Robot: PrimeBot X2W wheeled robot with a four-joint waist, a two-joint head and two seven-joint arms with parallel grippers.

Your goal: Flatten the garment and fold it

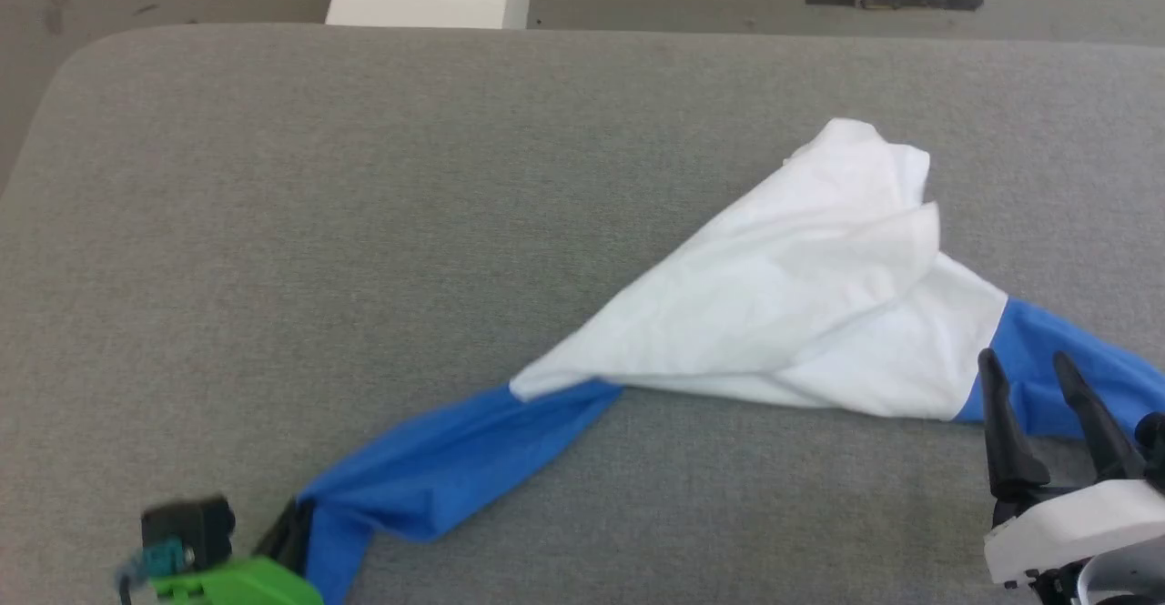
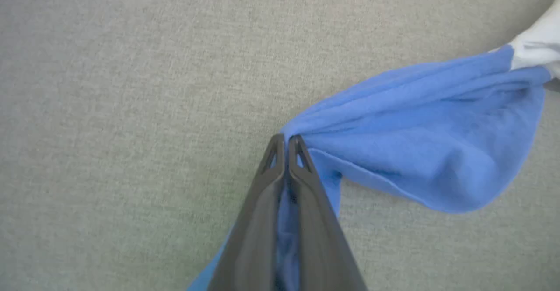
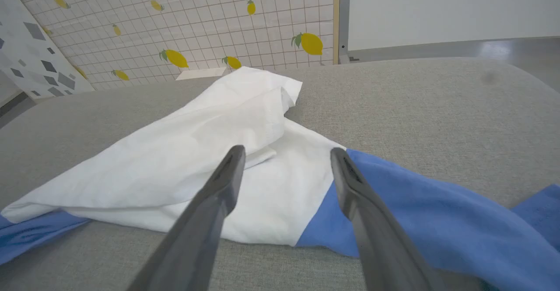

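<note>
Shirt (image 1: 792,287) lies on the grey table (image 1: 364,177), right of centre in head view, and is nowhere near flat. White body is bunched into a rough triangle w/ a flap doubled over on top and creases all through. One blue sleeve (image 1: 437,468) trails toward the robot's lower left; other sleeve (image 1: 1074,359) runs off the right edge.

L gripper (image 2: 286,140) is clamped tight partway along the first sleeve. Its wrist view shows blue cloth pinched btwn the two fingers, w/ the sleeve gathered into folds fanning away from the tips. R gripper (image 1: 1024,364) is spread wide, holding nothing, poised by the seam where white body meets the other sleeve. Its tips are clear of the cloth.

Progress: early, approx. first step only, one sleeve grabbed partway along. Flattening not done: flap needs opening, body needs spreading, both sleeves need laying straight. No fold started yet.

Prob. next need: R side gets its own hold on the far sleeve or shoulder, so both arms can draw the shirt out wide. Risk: a one-sided pull just drags the heap across the table.
</note>
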